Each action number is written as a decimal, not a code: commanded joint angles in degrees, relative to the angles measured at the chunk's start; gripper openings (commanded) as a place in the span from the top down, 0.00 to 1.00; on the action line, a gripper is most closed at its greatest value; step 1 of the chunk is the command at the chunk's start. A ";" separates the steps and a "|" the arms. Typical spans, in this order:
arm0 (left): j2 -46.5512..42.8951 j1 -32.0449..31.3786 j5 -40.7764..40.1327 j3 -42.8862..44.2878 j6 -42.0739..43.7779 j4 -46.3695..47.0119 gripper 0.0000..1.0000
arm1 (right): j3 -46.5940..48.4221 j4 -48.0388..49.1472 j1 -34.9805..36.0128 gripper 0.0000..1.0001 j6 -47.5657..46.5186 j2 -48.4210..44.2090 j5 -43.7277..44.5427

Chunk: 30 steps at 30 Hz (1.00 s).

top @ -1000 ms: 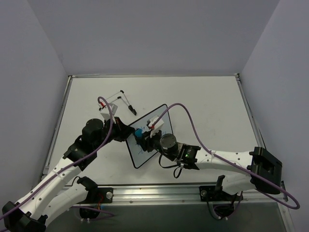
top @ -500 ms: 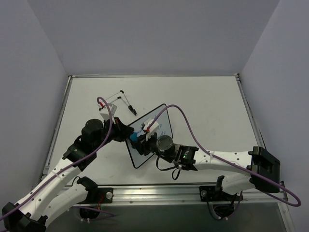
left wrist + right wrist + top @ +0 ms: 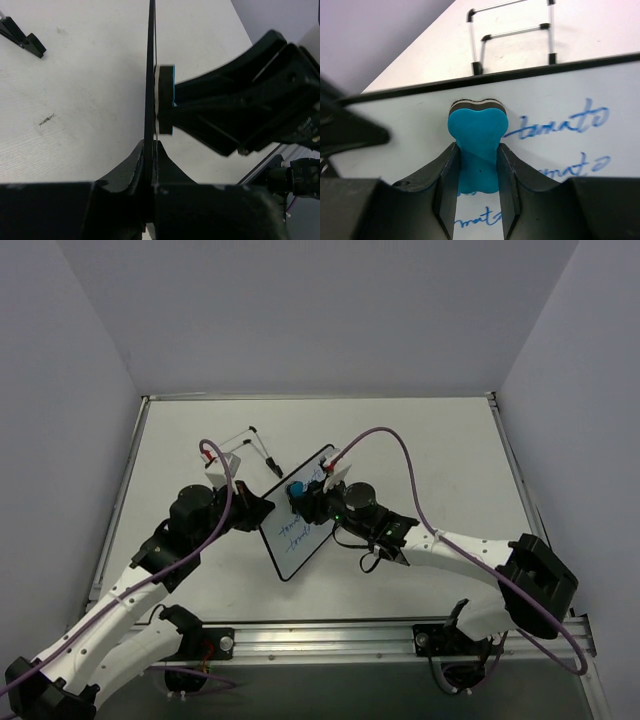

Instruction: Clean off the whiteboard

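Note:
The whiteboard (image 3: 302, 546), white with a thin black frame, is tilted up off the table. My left gripper (image 3: 262, 514) is shut on its left edge; in the left wrist view the board (image 3: 149, 75) stands edge-on, clamped at my gripper (image 3: 149, 150). Blue handwriting (image 3: 560, 122) covers the board (image 3: 410, 135). My right gripper (image 3: 477, 170) is shut on the blue eraser (image 3: 477, 135), which is pressed against the board's upper part, left of the top written line. The eraser also shows in the top view (image 3: 298, 492) and in the left wrist view (image 3: 165, 100).
A small metal stand (image 3: 245, 445) with black feet lies on the table behind the board; it also shows in the right wrist view (image 3: 512, 32). One black foot (image 3: 22, 37) shows at the left wrist view's upper left. The right arm (image 3: 450, 545) stretches across the table's right side.
My right gripper has moved the eraser from the board's lower middle up to its far upper part. The blue handwriting now shows below the eraser. The left gripper still holds the board.

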 commanded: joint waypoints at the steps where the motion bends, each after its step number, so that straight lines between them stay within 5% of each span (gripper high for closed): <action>1: 0.14 -1.60 9.16 1.26 -0.07 -1.43 0.98 | 0.03 5.19 -4.49 0.99 0.77 5.19 -1.29; 7: -0.38 -1.68 9.07 1.78 0.46 -2.83 0.98 | 4.52 4.41 -2.57 1.00 -0.72 7.48 -2.18; 18: -0.65 -1.68 9.24 3.19 0.73 -4.16 0.98 | -1.19 11.97 -1.51 1.00 2.52 5.99 -0.25; 30: 4.88 -1.68 12.93 7.93 1.95 -8.11 0.98 | -0.75 17.94 -14.42 0.99 7.09 9.85 -6.03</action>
